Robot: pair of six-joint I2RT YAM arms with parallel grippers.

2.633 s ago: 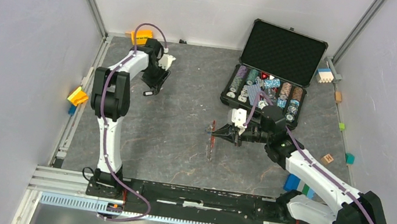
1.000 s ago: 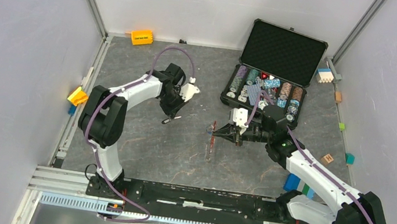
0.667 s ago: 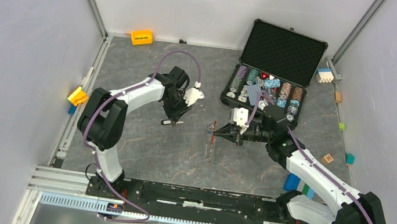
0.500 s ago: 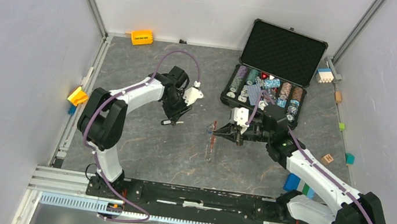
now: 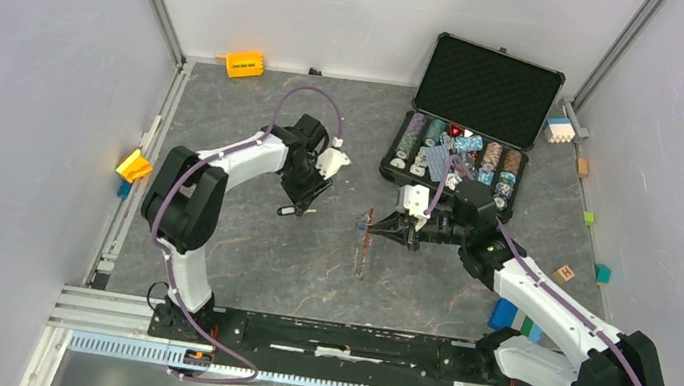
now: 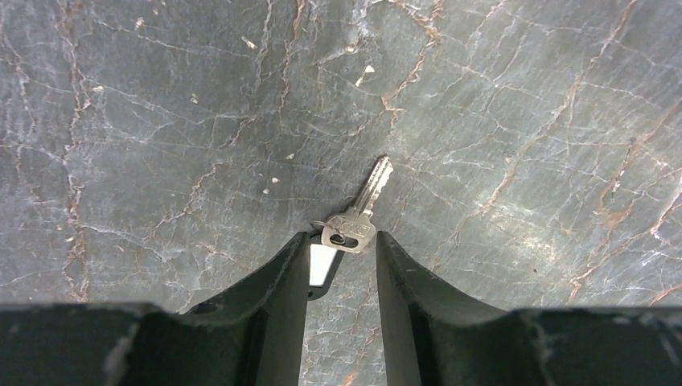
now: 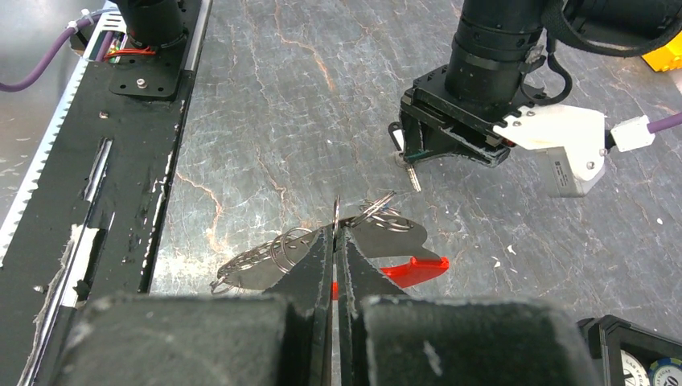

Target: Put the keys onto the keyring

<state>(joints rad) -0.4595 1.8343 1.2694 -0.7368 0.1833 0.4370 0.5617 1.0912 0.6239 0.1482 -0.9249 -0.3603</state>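
One small silver key (image 6: 359, 219) with a white tag (image 6: 322, 264) lies flat on the grey marble surface. It sits just at the fingertips of my left gripper (image 6: 342, 239), which is open and touches nothing. From above, that gripper (image 5: 296, 207) points down over the key (image 5: 287, 212) left of centre. My right gripper (image 7: 335, 233) is shut on the thin wire of the keyring (image 7: 277, 249), whose red fob (image 7: 418, 269) hangs below. In the top view the right gripper (image 5: 372, 226) holds the keyring (image 5: 363, 249) at mid-table. The left gripper (image 7: 408, 154) and the key (image 7: 412, 178) also show in the right wrist view.
An open black case (image 5: 454, 158) of poker chips stands at the back right, just behind my right arm. An orange block (image 5: 244, 63) lies at the back wall, a yellow piece (image 5: 133, 165) by the left rail, and small coloured blocks (image 5: 599, 273) along the right edge.
My left arm swung from the back left toward the middle carrying the key, rose slightly, and partly closed its jaws; the key now rests on the surface. The right arm held still.
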